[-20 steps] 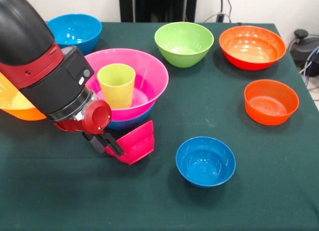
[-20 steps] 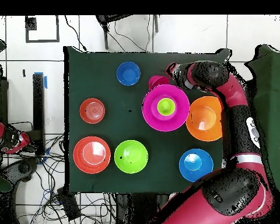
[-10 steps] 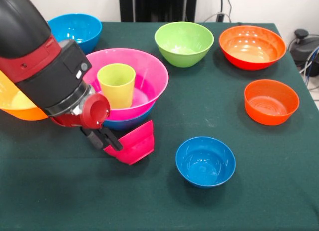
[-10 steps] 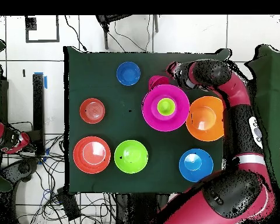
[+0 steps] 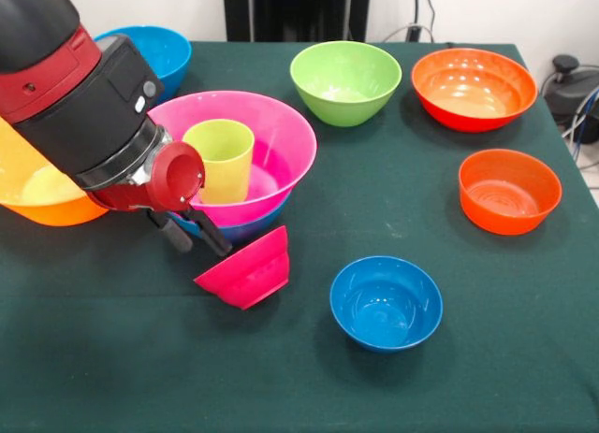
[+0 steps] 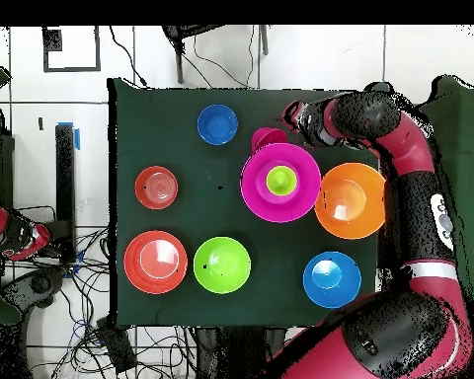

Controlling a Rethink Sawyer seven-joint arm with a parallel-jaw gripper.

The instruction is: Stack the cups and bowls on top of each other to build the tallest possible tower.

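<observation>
On the green counter (image 5: 440, 377), we find the tower barely begun: a lime cup (image 5: 220, 159) stands upright inside the large pink bowl (image 5: 281, 143), which is nested in a blue bowl (image 5: 239, 231) whose rim just peeks out below. Just beside that stack, the small crimson bowl (image 5: 248, 271) lies tipped on its side, its mouth turned away from us. The end effector (image 5: 192, 235) hovers near it, its two dark fingers (image 5: 208, 237) apart from the bowl and holding nothing; they stand wide open.

We reckon most of the work remains. The green bowl (image 5: 344, 80), two orange-red bowls (image 5: 474, 87) (image 5: 509, 190), the small blue bowl (image 5: 386, 302), another blue bowl (image 5: 154, 50) and the large orange bowl (image 5: 42, 194) all sit loose.

The arm hides much of the orange bowl and part of the far blue one, and overhead the crimson bowl (image 6: 266, 137) is partly hidden by the large pink one.
</observation>
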